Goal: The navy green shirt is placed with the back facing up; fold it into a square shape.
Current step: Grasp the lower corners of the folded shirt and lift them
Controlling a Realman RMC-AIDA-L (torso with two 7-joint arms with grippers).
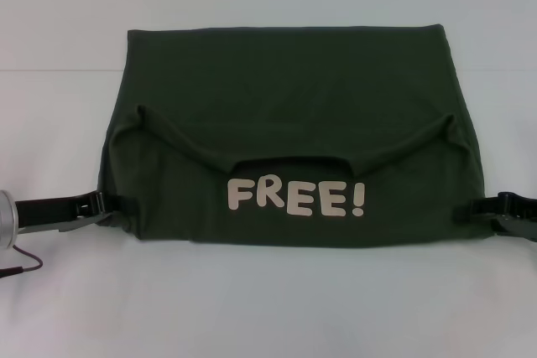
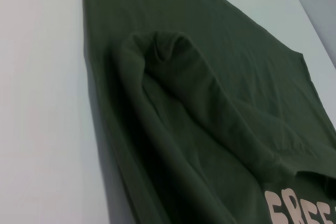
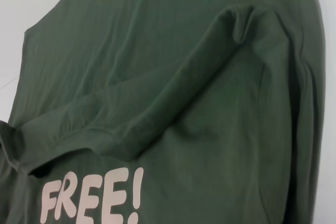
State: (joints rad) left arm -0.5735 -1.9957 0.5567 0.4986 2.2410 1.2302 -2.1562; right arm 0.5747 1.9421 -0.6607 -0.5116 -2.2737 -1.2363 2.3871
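While the navy green shirt [image 1: 289,106] lies spread across the white table [image 1: 268,308], its near portion is folded back over the rest, so the off-white "FREE!" lettering [image 1: 296,197] faces up along the near edge, with the neckline opening [image 1: 289,165] just above it. The folded flap's shoulder line runs in a shallow V, rising to a small peak on each side. Left gripper [image 1: 113,207] sits low at the shirt's near left corner, touching the cloth edge; its black fingers look closed on that corner, though the contact is partly hidden by the fabric. Right gripper [image 1: 470,210] sits at the near right corner, its tip just at the shirt's edge; I cannot tell whether its fingers are apart or pinching cloth. Both arms reach in from the sides, level with the lettering. Left wrist view shows the raised fold ridge [image 2: 163,45] and part of the lettering. Right wrist view shows the opposite ridge [image 3: 247,22] above the letters.
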